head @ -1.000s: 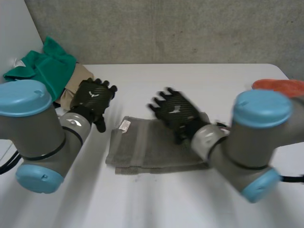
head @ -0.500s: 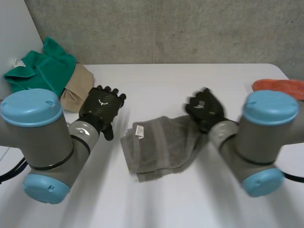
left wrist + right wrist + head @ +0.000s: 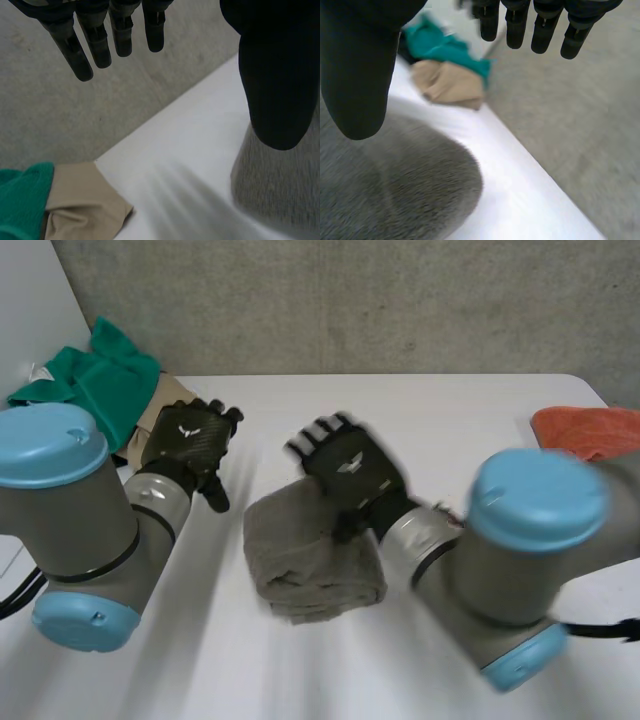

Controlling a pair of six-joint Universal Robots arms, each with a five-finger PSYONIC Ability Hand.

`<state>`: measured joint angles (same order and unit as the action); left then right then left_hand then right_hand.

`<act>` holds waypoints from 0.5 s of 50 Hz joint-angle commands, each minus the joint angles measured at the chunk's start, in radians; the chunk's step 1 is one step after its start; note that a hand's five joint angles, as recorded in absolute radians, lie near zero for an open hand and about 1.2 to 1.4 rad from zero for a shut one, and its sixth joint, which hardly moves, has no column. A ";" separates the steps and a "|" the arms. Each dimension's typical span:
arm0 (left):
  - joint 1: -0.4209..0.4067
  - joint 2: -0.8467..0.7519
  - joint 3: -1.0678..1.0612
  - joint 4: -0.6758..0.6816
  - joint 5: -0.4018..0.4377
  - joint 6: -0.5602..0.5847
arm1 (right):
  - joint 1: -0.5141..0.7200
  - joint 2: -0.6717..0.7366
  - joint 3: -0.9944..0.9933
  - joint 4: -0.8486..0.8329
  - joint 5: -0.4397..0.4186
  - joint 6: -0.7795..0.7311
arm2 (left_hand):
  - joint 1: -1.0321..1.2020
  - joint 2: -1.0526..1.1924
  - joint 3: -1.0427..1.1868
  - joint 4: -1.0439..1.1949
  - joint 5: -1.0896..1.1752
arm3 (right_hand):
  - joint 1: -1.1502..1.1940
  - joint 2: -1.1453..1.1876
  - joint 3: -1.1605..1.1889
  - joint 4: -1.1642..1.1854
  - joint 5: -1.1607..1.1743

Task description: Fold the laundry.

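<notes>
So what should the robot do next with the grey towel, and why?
Probably lower the right robot hand flat onto the grey towel and press it smooth. The towel lies in a lumpy, doubled-over bundle, and that hand hovers open over it, while the left robot hand is off to the side, open.

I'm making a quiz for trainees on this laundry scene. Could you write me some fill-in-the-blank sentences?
1. The towel on the table is coloured ____.
2. The hand over the towel ends the robot's ____ arm.
3. Its fingers straight, the left hand is ____, not shut.
4. The cloth beside the right arm is coloured ____.
Missing words: grey; right; open; orange.
</notes>
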<state>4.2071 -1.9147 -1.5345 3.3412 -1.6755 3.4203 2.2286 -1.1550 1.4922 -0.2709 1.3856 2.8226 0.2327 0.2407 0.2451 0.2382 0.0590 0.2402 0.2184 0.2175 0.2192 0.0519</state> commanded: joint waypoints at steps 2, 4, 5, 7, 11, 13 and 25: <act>-0.134 -0.059 0.095 -0.029 -0.006 -0.119 | -0.106 0.006 -0.117 0.249 -0.066 0.233 | 0.040 0.032 0.027 0.034 0.039 | -0.066 -0.044 -0.043 -0.045 -0.052; -0.150 -0.090 0.106 -0.052 -0.012 -0.127 | -0.104 0.064 -0.163 0.298 -0.071 0.232 | 0.042 0.035 0.030 0.037 0.042 | -0.066 -0.044 -0.043 -0.045 -0.052; -0.159 -0.110 0.112 -0.069 -0.025 -0.131 | -0.104 0.092 -0.193 0.321 -0.073 0.232 | 0.045 0.037 0.033 0.040 0.045 | -0.066 -0.044 -0.043 -0.045 -0.052; -0.167 -0.142 0.117 -0.101 -0.073 -0.133 | -0.104 0.159 -0.266 0.381 -0.080 0.233 | 0.045 0.037 0.033 0.040 0.045 | -0.066 -0.044 -0.043 -0.045 -0.052; -0.177 -0.179 0.103 -0.146 -0.194 -0.136 | -0.104 0.257 -0.371 0.461 -0.108 0.232 | 0.045 0.037 0.033 0.040 0.045 | -0.066 -0.044 -0.043 -0.045 -0.052; -0.200 -0.197 0.090 -0.155 -0.234 -0.128 | -0.096 0.311 -0.420 0.496 -0.129 0.222 | 0.045 0.037 0.033 0.040 0.045 | -0.066 -0.044 -0.043 -0.045 -0.052; -0.216 -0.247 0.060 -0.157 -0.202 -0.113 | -0.072 0.425 -0.486 0.550 0.055 -0.077 | 0.040 0.032 0.027 0.034 0.039 | -0.055 -0.034 -0.033 -0.034 -0.042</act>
<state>3.9895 -2.1389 -1.4756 3.1819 -1.9151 3.3004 2.1479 -0.7448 1.0096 0.2780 1.3154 2.9115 0.2357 0.2407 0.2451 0.2383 0.0621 0.2402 0.2184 0.2175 0.2192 0.0519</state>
